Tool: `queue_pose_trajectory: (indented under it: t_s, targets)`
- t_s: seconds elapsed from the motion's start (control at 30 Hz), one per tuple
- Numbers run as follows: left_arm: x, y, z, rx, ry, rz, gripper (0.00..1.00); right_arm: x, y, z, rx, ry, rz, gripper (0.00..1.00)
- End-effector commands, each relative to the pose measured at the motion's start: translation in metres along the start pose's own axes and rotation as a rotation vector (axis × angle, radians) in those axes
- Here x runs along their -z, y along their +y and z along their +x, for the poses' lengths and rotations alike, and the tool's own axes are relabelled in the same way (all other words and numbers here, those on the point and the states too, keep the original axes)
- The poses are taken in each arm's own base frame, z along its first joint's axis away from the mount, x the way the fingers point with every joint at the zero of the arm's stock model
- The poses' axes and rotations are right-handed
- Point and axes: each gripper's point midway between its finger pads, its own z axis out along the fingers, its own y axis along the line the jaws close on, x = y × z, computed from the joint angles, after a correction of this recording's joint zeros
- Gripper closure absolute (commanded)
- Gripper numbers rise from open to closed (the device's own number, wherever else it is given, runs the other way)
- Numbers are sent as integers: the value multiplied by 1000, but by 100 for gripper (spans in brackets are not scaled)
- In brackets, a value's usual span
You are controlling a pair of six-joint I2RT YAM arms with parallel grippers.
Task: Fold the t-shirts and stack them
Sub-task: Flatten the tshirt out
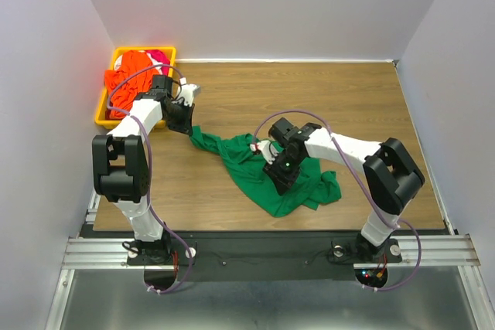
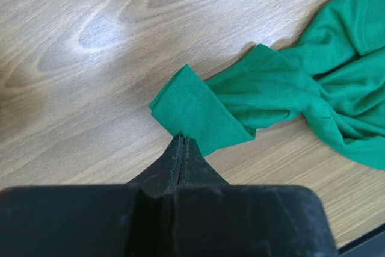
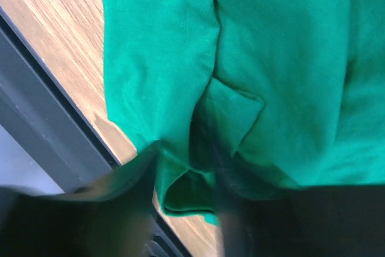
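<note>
The left gripper (image 2: 182, 145) is clenched on a hemmed corner of the green shirt (image 2: 283, 82), probably a sleeve cuff; the cloth puckers where the thin black jaws meet. The right gripper (image 3: 183, 188) is down on the same shirt near its bunched body, with its jaws either side of a raised fold. That view is too blurred to tell whether they bite yet.

The shirt lies crumpled on the surface (image 2: 90, 28) between the two arms. A twisted neck of cloth runs from the left gripper's corner to a heap near the front edge.

By the look of it, it will handle light and limp. It should drape, twist and drag rather than slide as one piece, and a pinch can catch two layers at once. The stitched hems and cuffs are thicker and look the surest places to hold. To spread it flat, two matching corners well apart would serve better than a mid-body fold.

The cloth is a matt, fine knit with stitched hems. The surface is smooth, pale wood grain with a slight sheen. At the far left, a yellow-orange plastic bin (image 1: 104, 110) holds the orange shirt (image 1: 131, 71) and the red-pink shirt (image 1: 160, 57), both unfolded
</note>
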Motion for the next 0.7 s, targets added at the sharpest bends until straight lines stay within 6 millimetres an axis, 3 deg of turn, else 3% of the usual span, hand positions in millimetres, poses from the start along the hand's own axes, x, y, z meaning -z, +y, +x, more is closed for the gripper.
queue_pose_trajectory:
  t_s: [0.0,0.1,0.23,0.27,0.37,0.43,0.47,0.53,0.57,0.67]
  targets:
    - [9,0,-4,-21,-28,-4,100,7,4,-15,41,-47,-16,75]
    - [13,2,-3,-24,-30,-10,100,41,12,-24,56,-91,32,99]
    - [17,6,-2,-20,-36,-14,100,104,12,-33,96,-188,188,99]
    - [18,7,-2,-18,-40,-18,100,113,5,-19,60,-154,184,99]
    - [22,7,-2,-16,-47,-18,100,129,-22,-8,19,-152,261,99]
    - [24,8,-2,-14,-48,-22,100,139,-27,-16,40,-181,303,100]
    - [24,9,-2,-13,-50,-27,100,151,-28,-32,50,-219,323,99]
    - [24,11,-3,-4,-51,-38,100,146,-38,-51,21,-208,319,100]
    - [23,12,-3,3,-50,-42,100,156,-41,-71,26,-244,335,99]
    - [22,15,-3,19,-48,-55,100,118,-65,-87,-44,-149,328,99]
